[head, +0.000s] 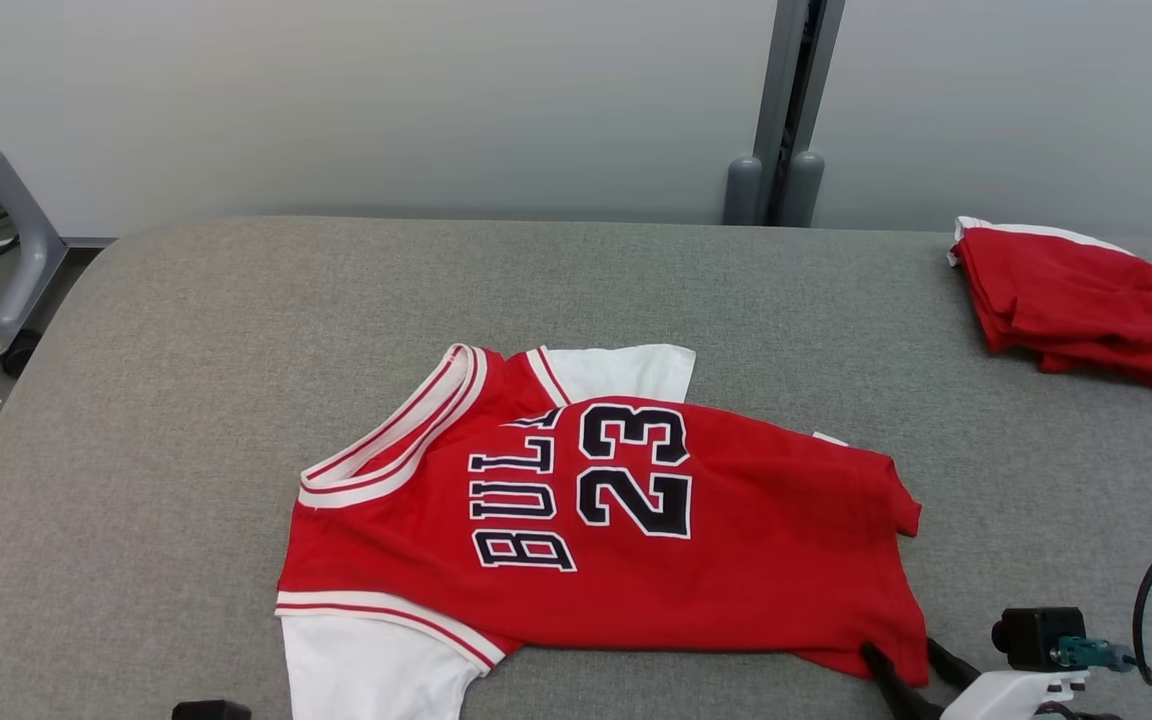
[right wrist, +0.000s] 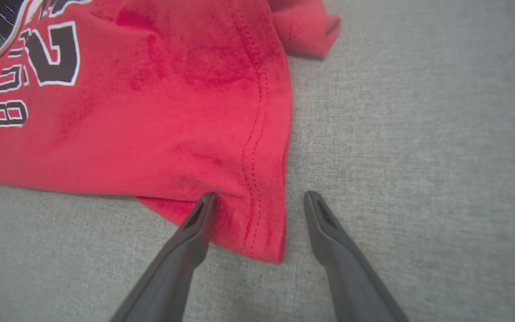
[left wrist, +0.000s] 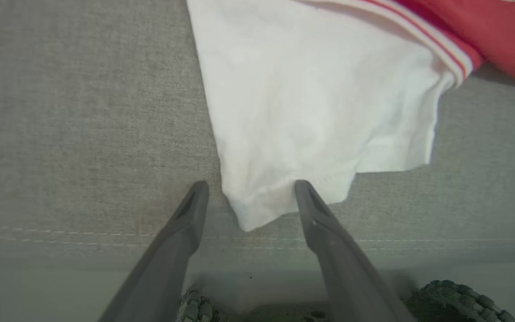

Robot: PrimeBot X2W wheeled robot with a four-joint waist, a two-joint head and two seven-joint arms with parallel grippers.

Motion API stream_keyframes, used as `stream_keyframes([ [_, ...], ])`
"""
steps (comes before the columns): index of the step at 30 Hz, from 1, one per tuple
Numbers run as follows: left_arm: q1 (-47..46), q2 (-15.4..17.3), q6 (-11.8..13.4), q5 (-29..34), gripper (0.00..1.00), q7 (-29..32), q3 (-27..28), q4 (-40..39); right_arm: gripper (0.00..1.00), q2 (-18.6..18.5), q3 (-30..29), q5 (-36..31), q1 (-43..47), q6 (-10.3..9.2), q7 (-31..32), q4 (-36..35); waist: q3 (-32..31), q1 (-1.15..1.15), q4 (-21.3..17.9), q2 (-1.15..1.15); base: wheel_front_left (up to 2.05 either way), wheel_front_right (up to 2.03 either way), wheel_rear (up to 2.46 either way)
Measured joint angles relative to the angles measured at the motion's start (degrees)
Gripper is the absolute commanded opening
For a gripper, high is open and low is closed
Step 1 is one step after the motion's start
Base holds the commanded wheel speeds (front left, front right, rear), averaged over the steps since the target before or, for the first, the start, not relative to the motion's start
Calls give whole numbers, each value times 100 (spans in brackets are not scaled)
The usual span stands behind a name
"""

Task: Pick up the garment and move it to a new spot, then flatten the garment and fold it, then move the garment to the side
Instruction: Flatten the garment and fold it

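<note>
Straddling jersey (head: pixel 636 540) hem, right pincer (right wrist: pixel 259 197) agape; left pincer (left wrist: pixel 251 185) agape at sleeve (left wrist: pixel 320 103).

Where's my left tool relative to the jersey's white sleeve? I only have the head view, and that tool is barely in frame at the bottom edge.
Observer: In the left wrist view the left tool is open, and the corner of the white sleeve lies between its fingers.
Operator: And the right tool?
Observer: In the right wrist view the right tool is open and straddles the red hem corner of the jersey. One finger is over cloth, the other over bare grey surface.
Operator: How near the edge is that sleeve?
Observer: Its tip nearly reaches the stitched seam along the surface's near edge.
</note>
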Motion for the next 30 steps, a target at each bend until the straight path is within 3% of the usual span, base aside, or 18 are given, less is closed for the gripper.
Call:
stream_keyframes([
  [5, -103, -77, -131, -119, 100, 7, -36, 226, 100, -20, 174, 105, -102, -1, -81, 75, 44, 0, 15, 0, 0, 0, 0],
  [6, -123, -85, -180, -154, 94, -10, -41, 243, 100, -24, 221, 140, -135, -2, -81, 89, 49, 0, 14, 0, 0, 0, 0],
  [7, -127, -96, -210, -179, 52, -40, -35, 261, 100, -37, 263, 167, -155, -3, -82, 93, 55, 0, 14, 0, 0, 0, 0],
  [8, -133, -101, -229, -201, 23, -60, -42, 280, 93, -55, 304, 198, -166, -9, -98, 96, 58, 0, 16, 0, 0, 0, 0],
  [9, -147, -104, -246, -201, 0, -70, -40, 299, 62, -70, 333, 208, -177, -9, -108, 102, 60, 0, 18, 0, 0, 0, 0],
  [12, -218, -105, -281, -214, 0, -108, -60, 342, 9, -133, 443, 286, -219, -10, -162, 141, 43, 0, 25, 0, 0, 0, 0],
  [13, -218, -104, -312, -235, 0, -109, -64, 347, 0, -136, 485, 321, -226, -8, -179, 152, 30, 0, 27, 0, 0, 0, 0],
  [24, -100, -38, -432, -454, 0, -55, -16, -24, 0, -165, 739, 811, -122, -8, -431, -70, -210, 0, 20, 0, 0, 0, 0],
  [30, 288, 301, -378, -694, 0, 346, 163, -1060, 0, -684, 882, 1321, 295, -8, -233, -975, -304, 0, 41, 0, 0, 0, 0],
])
